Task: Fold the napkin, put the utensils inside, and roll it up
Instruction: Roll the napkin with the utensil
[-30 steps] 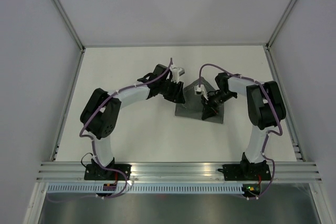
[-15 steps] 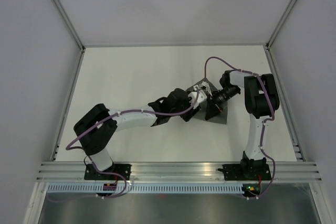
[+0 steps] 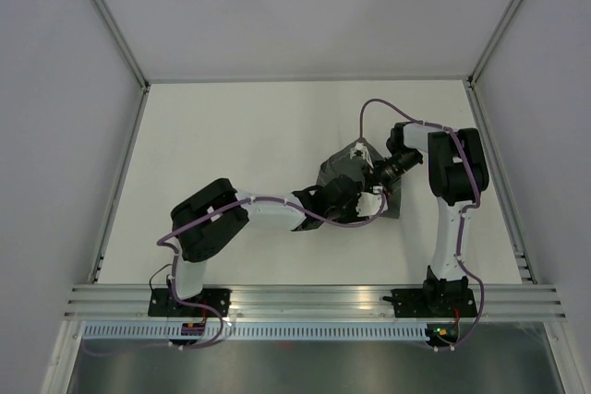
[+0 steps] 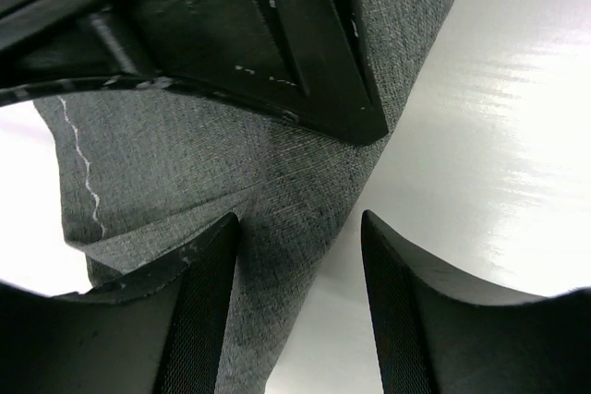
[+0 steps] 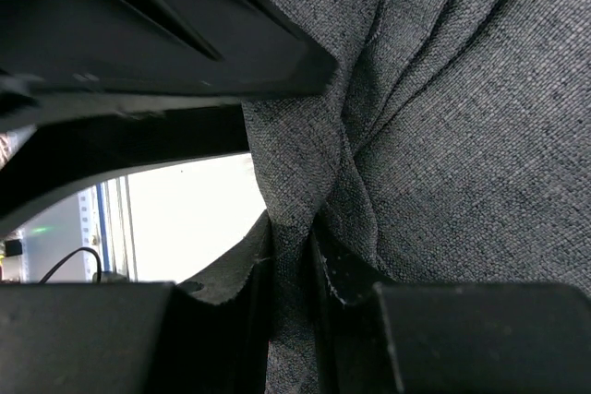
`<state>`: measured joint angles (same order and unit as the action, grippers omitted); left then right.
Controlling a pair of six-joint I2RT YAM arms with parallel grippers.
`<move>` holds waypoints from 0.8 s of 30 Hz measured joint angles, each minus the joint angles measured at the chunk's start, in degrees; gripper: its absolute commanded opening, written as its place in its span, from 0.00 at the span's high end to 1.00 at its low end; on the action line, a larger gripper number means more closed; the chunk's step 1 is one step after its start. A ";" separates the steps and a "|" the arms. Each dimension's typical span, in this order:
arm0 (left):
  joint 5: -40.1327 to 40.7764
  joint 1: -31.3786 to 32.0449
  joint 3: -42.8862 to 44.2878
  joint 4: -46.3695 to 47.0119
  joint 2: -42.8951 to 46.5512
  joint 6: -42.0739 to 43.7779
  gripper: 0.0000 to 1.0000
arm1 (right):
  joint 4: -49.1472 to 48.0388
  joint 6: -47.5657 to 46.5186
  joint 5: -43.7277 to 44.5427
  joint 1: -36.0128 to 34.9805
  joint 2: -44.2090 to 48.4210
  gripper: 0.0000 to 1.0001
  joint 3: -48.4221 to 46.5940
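The napkin [image 5: 462, 136] lies bunched right of the middle of the table [image 3: 231, 136], and its fold looks unfinished. The right gripper [image 5: 291, 265] pinches a ridge of it; the left gripper [image 4: 300, 256] stands spread above its edge. No utensils are visible, perhaps hidden; placing and rolling remain.

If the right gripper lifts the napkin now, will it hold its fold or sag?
Probably sags: the napkin bunches into soft creases where the right gripper pinches it. Its coarse weave likely resists slipping. It looks thin, so probably light.
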<state>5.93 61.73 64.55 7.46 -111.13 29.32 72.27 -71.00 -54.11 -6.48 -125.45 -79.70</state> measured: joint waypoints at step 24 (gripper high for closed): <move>-7.89 -1.75 9.09 -9.51 -5.33 3.63 0.98 | 4.37 3.45 0.74 0.61 -1.64 0.45 -3.28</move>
<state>-1.96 59.99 73.65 -2.04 -116.46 32.95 76.64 -67.55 -53.36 -5.87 -127.09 -82.98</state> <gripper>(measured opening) 0.324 0.498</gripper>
